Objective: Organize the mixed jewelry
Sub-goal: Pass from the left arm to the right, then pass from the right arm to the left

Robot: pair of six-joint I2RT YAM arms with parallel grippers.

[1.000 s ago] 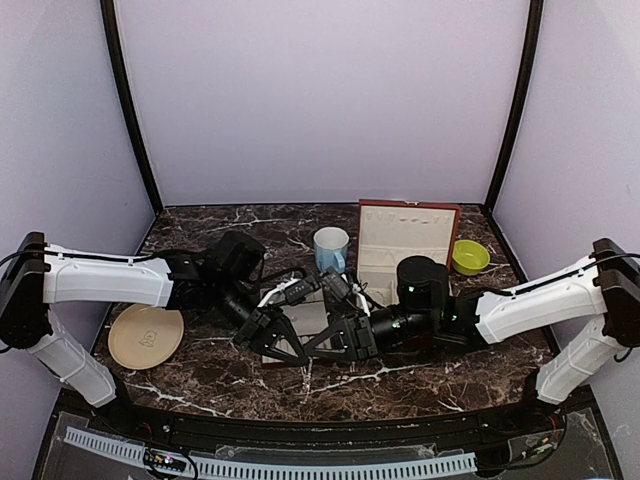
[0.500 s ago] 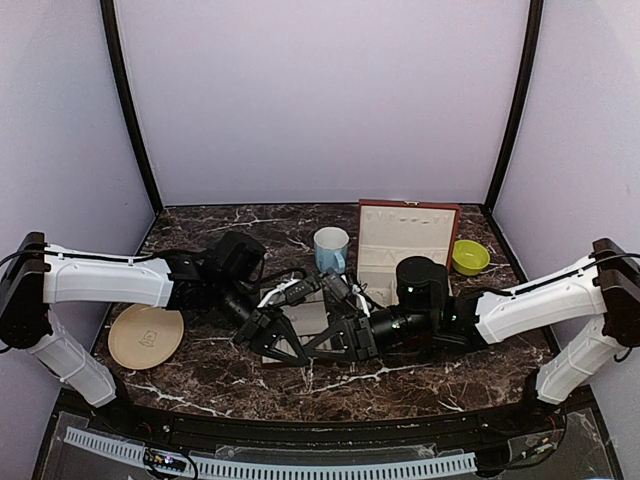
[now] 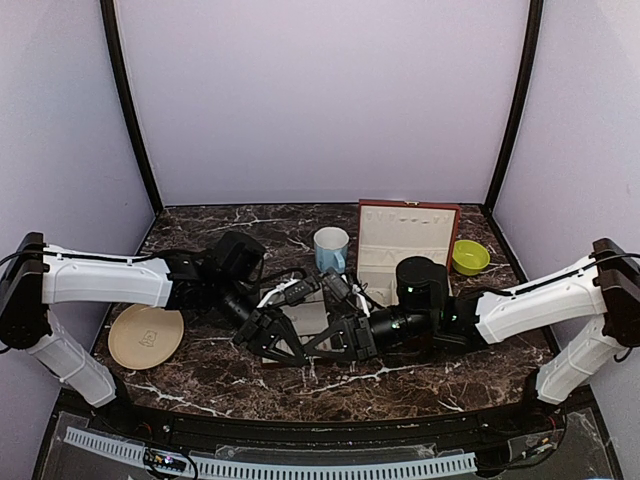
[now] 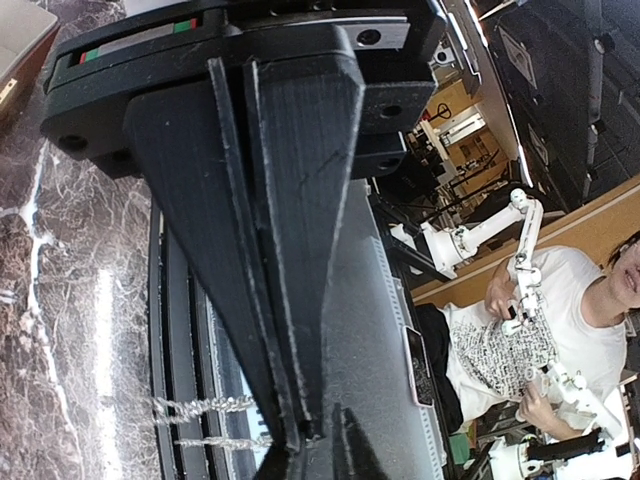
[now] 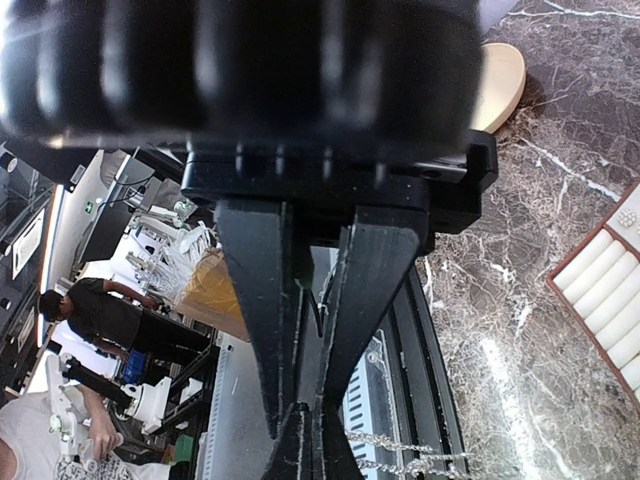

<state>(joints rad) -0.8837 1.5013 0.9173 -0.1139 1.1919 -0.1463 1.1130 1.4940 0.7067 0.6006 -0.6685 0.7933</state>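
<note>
Had my left claw (image 4: 300,433) opening and right claw (image 5: 308,425) squeezed tight on the chain (image 4: 200,406), strung between them over the counter's (image 5: 520,300) near-middle. It looked featherlight, floppy and tangle-prone. I'd grip near its ends, gently.

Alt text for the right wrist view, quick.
The right gripper has its black fingers shut on a fine silver chain trailing right. Beyond: dark marble table, corner of a cream slotted tray, edge of a tan plate.
</note>
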